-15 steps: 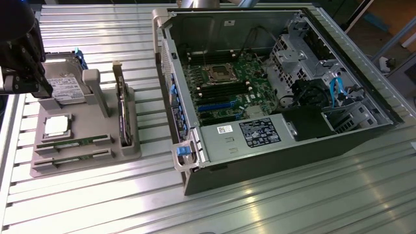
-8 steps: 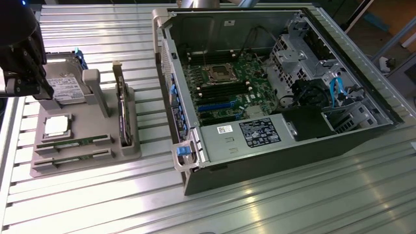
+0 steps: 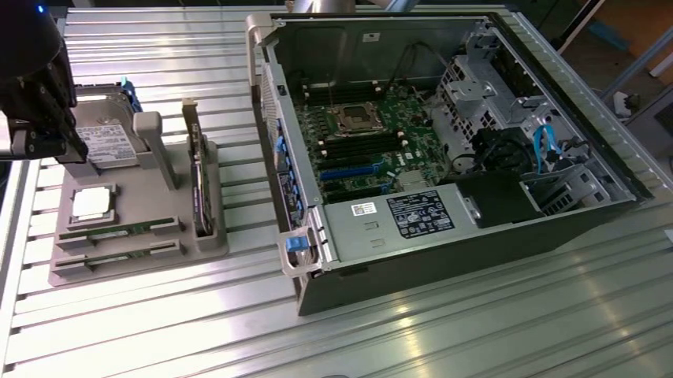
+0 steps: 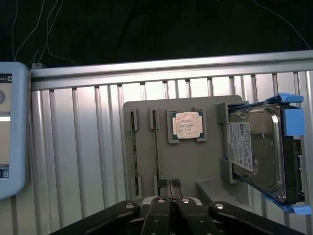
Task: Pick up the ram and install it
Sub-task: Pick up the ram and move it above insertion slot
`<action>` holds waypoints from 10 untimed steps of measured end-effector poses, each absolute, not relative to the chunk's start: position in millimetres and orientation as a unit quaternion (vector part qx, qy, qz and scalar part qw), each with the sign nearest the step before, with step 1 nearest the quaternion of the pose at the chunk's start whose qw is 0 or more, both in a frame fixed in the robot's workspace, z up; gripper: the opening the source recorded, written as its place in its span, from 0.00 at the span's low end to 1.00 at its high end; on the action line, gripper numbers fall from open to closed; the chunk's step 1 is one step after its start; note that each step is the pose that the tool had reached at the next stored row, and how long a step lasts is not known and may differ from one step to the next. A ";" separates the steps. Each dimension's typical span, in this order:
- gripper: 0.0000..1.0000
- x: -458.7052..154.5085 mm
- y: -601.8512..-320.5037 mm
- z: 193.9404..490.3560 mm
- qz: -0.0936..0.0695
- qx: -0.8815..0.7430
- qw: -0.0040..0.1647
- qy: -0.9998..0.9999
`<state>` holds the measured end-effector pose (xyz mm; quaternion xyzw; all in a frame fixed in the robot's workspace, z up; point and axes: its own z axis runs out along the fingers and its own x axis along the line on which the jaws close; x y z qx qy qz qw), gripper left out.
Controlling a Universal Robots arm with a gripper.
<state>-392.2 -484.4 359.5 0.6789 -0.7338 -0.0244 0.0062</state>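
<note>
Two thin green ram sticks (image 3: 116, 230) (image 3: 118, 253) stand on edge in the slots of a grey holder tray (image 3: 158, 264) on the exterior view's left. From the wrist they look like two narrow lines (image 4: 133, 152) (image 4: 156, 147). My gripper (image 3: 65, 150) (image 4: 169, 183) hangs above the tray, fingers pressed together and holding nothing. Its tips are over the tray close to one end of the ram stick beside the processor chip (image 4: 186, 125), clear of the stick.
The tray also carries a silver hard drive (image 4: 254, 152) in a blue-tabbed frame, the processor chip (image 3: 93, 203) and an upright expansion card (image 3: 200, 185). An open computer case (image 3: 442, 150) with its motherboard (image 3: 368, 142) lies to the exterior view's right. A light-framed screen (image 4: 10, 127) sits beside the ribbed metal table.
</note>
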 end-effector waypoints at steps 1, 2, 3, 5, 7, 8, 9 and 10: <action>0.11 -392.2 -484.9 359.2 -0.024 0.679 0.006 -0.734; 0.11 -392.1 -485.5 359.3 -0.024 0.679 0.006 -0.734; 0.11 -392.2 -486.0 359.4 -0.024 0.679 0.006 -0.734; 0.11 -392.2 -486.2 359.4 -0.024 0.679 0.006 -0.734; 0.11 -392.2 -486.3 359.4 -0.024 0.679 0.006 -0.734; 0.11 -392.2 -486.3 359.5 -0.024 0.679 0.006 -0.734; 0.11 -392.2 -486.3 359.4 -0.024 0.679 0.006 -0.734; 0.11 -392.2 -486.3 359.4 -0.024 0.679 0.006 -0.734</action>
